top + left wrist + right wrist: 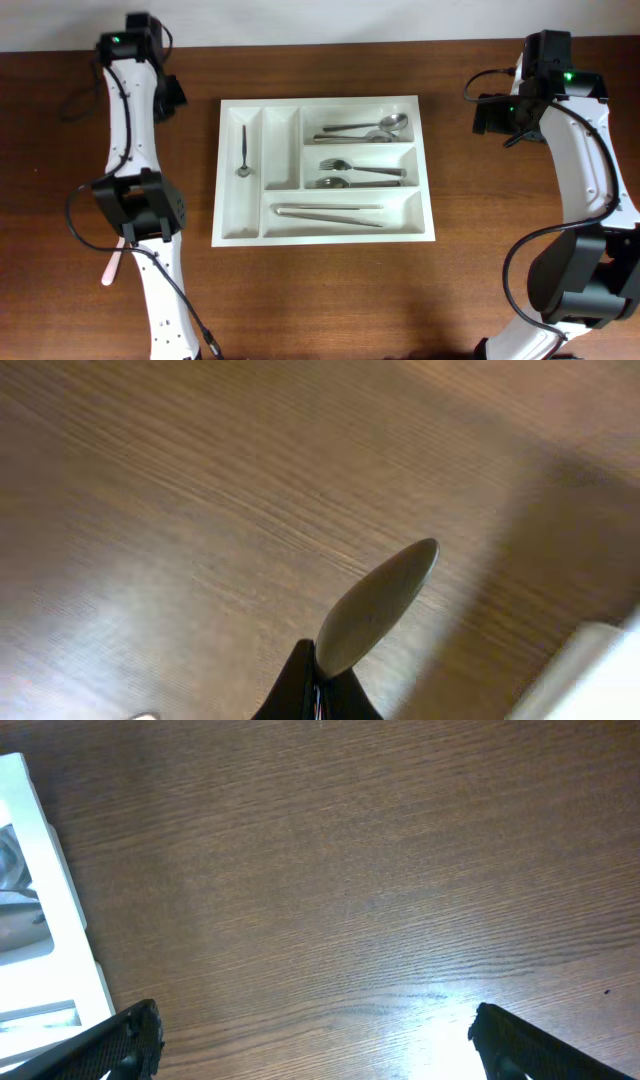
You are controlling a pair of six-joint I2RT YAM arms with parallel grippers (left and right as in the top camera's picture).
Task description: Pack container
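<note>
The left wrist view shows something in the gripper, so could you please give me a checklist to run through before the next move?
1. Left gripper shut on the spoon, bowl sticking out ahead of the fingers: ok.
2. Spoon lifted off the table: ok.
3. Right gripper open, holding nothing, beside the container and not touching it: ok.
4. Container lying flat and square on the table: ok.
5. Free space for the spoon: the second narrow compartment holds nothing: ok.
6. Grip firm enough for the carry: cannot tell.
</note>
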